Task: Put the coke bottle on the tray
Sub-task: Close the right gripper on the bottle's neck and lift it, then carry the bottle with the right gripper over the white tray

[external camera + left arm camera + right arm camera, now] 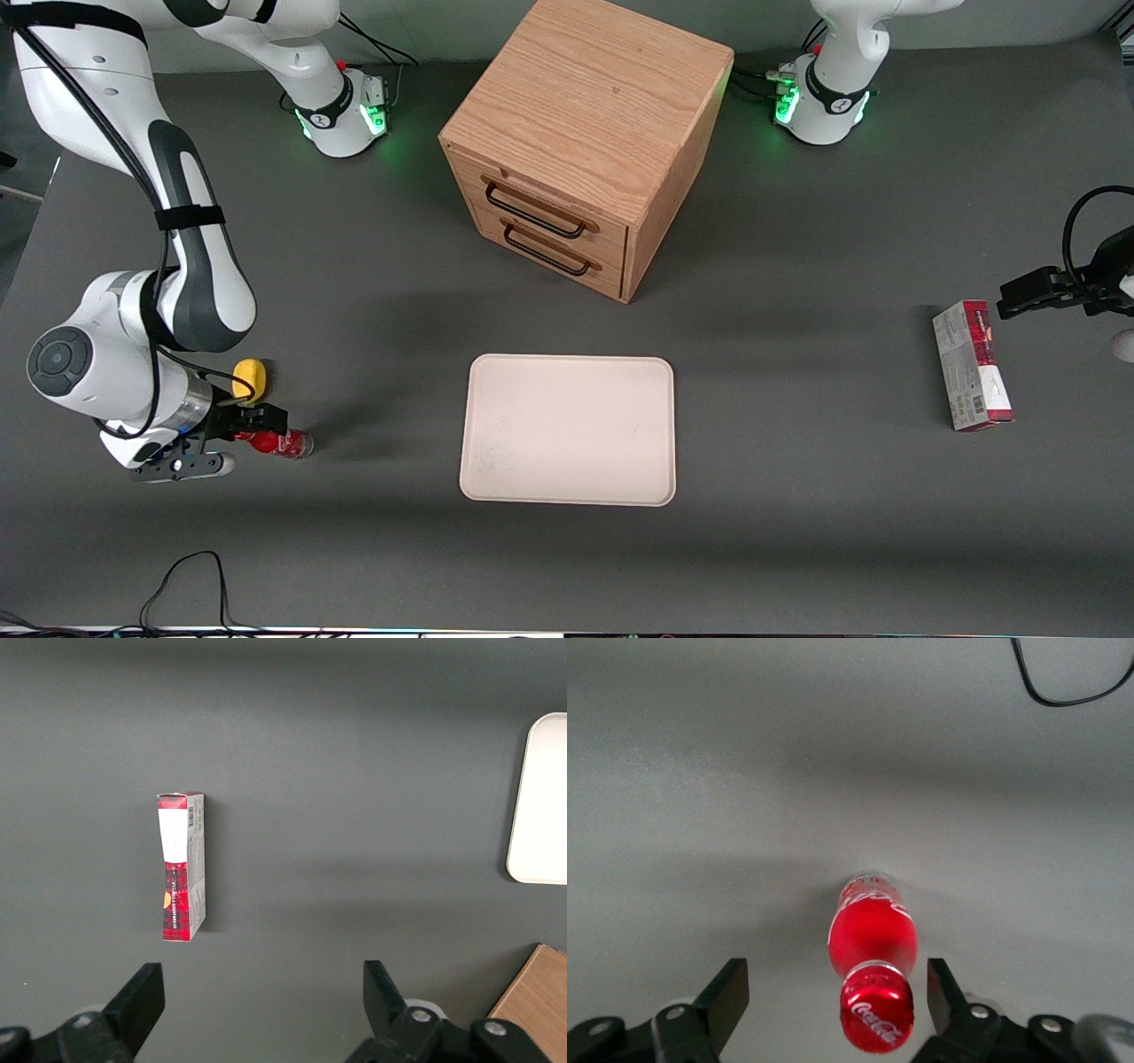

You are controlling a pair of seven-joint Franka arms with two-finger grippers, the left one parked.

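The coke bottle (276, 441) stands upright on the dark grey table (797, 532), well away from the tray (569, 430), toward the working arm's end. Its red cap sits between the spread fingers of the gripper (237, 436), which is open — the fingers flank the bottle without touching it. A yellow lemon-like lump (249, 378) rests just beside the gripper, a little farther from the front camera than the bottle.

The tray, cream-white with rounded corners and a low rim, lies in the middle of the table. Farther from the front camera than the tray stands a wooden drawer cabinet (585, 142) with two dark-handled drawers. A red-and-grey carton (972, 365) lies well away from the tray, toward the parked arm's end.

The table is a plain matte grey sheet; black cable loops lie at its near edge.

The right wrist view shows what the front view hides — the coke bottle (872, 979) seen cap-first, white script on the cap and on the red label, its clear base resting on the table, with the gripper (833, 1001) fingers wide on either side. The left wrist view shows the carton (182, 866) and one edge of the tray (539, 806).
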